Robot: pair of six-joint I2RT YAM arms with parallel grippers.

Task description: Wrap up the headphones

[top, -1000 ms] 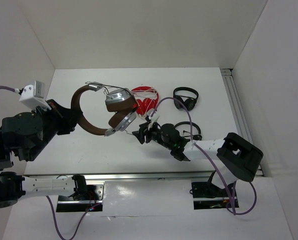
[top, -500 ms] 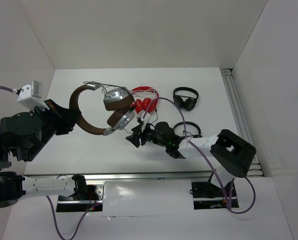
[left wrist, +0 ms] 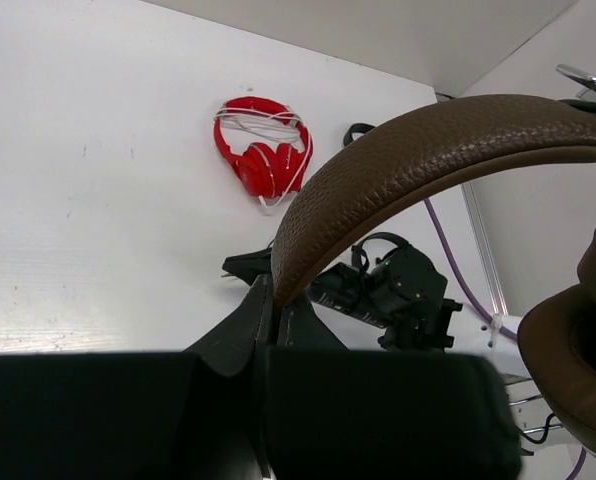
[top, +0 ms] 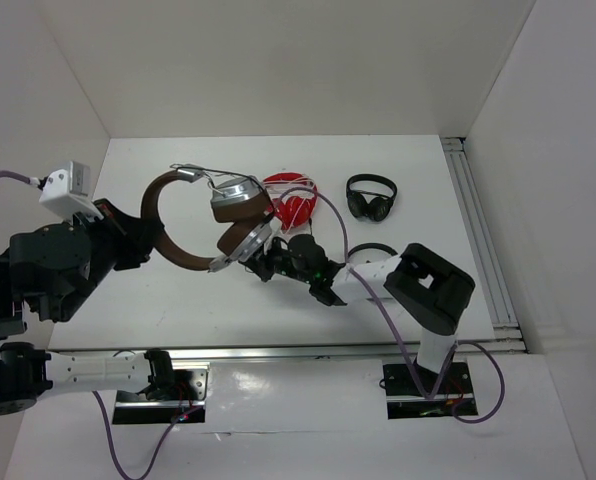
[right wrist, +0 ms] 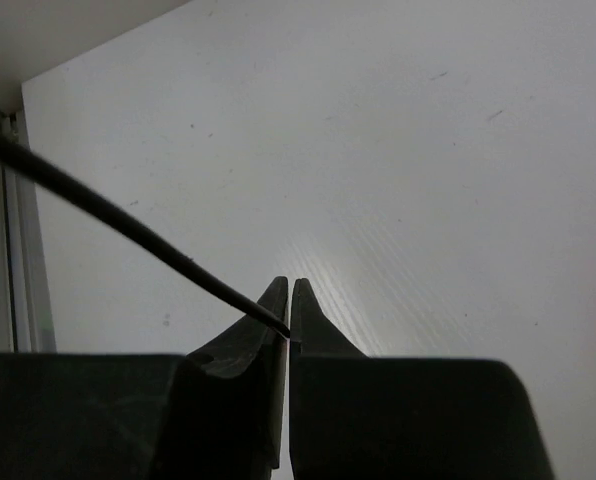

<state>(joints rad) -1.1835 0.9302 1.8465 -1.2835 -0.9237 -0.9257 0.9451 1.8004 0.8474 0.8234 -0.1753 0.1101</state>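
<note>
Over the table (top: 178, 300) centre, right gripper (right wrist: 289, 300), just closed, pinches the cable (right wrist: 98, 208); left gripper (left wrist: 270, 310) clamps the headband (left wrist: 428, 150); winding can begin.

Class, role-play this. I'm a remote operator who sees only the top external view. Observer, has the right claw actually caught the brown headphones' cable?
Observer: Yes. In the right wrist view the right claw is shut, and it pinches the thin dark cable a little way back from its tips.
Operator: And the other arm's hold?
Observer: The left wrist view shows the left claw shut on the brown headband, which arches up and away from its tips.
</note>
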